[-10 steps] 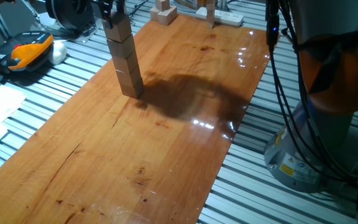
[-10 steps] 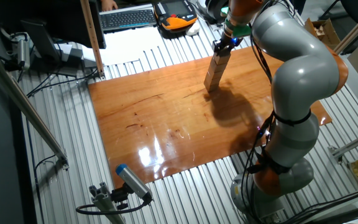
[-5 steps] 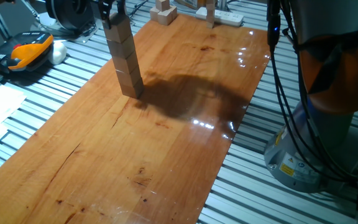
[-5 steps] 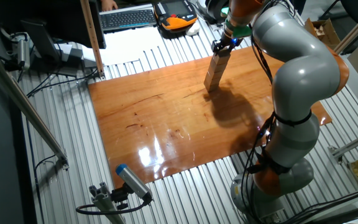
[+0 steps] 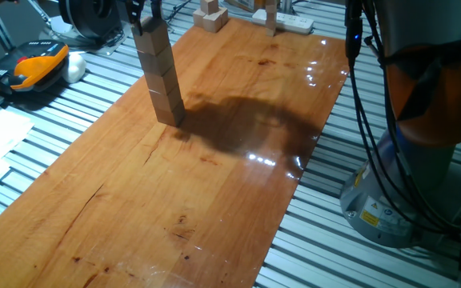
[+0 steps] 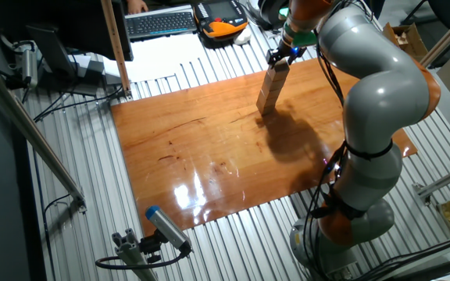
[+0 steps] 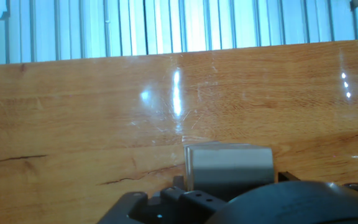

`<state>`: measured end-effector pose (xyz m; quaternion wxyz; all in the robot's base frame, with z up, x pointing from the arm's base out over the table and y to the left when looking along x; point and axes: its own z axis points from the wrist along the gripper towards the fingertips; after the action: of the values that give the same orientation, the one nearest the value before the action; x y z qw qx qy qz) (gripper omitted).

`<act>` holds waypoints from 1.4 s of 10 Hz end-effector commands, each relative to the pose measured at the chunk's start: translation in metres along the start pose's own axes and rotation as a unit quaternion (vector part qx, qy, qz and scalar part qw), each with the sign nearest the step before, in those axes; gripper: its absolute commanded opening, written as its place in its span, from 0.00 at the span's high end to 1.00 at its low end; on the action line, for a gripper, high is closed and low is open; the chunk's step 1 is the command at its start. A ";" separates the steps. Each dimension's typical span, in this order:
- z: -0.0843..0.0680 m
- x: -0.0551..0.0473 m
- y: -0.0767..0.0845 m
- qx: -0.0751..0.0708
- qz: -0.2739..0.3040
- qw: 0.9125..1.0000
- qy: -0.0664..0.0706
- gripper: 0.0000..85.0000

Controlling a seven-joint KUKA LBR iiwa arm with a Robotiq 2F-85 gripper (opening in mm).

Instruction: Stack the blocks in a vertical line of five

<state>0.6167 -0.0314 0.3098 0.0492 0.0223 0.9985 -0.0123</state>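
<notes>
Your stack of blocks (image 5: pixel 159 76) stands as 1 column on the wooden board (image 5: pixel 214 184), near the board's long edge on the side of the orange-and-black handset (image 5: pixel 30 64). It stands upright. You can count about 4 plain light-tan cubes below the fingers; with the uppermost block between them, the column has about 5. From the other fixed view the stack (image 6: pixel 270 87) reads as a pale post near the far edge of the board (image 6: pixel 233 148).

Your gripper (image 5: pixel 145 10) sits at the very top of the stack, dark fingers (image 5: pixel 137 16) on either side of the uppermost block. They are not pressing it, merely flanking it. The grey arm (image 6: pixel 373 101) rises from its base beside the board, bends over the board and reaches down to the stack.

Beyond the board's far end lie at least 3 more tan cubes (image 5: pixel 211 14) and a white power strip (image 5: pixel 282 20). The hand view shows the board, the metal slats beyond its edge and the top block of the stack, greyish in shade.
</notes>
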 end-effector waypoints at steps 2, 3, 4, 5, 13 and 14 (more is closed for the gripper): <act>-0.006 0.000 -0.001 0.004 0.003 1.000 -0.003 0.20; -0.012 0.000 -0.002 0.006 0.004 1.000 -0.001 0.20; -0.016 0.002 -0.003 0.006 0.004 1.000 0.000 0.20; -0.020 0.003 -0.005 0.007 0.003 1.000 0.000 0.20; -0.036 0.013 -0.024 -0.018 -0.013 0.999 0.028 1.00; -0.036 0.013 -0.024 -0.027 -0.015 0.999 0.037 1.00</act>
<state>0.5985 -0.0541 0.3451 0.0124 0.0066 0.9998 0.0147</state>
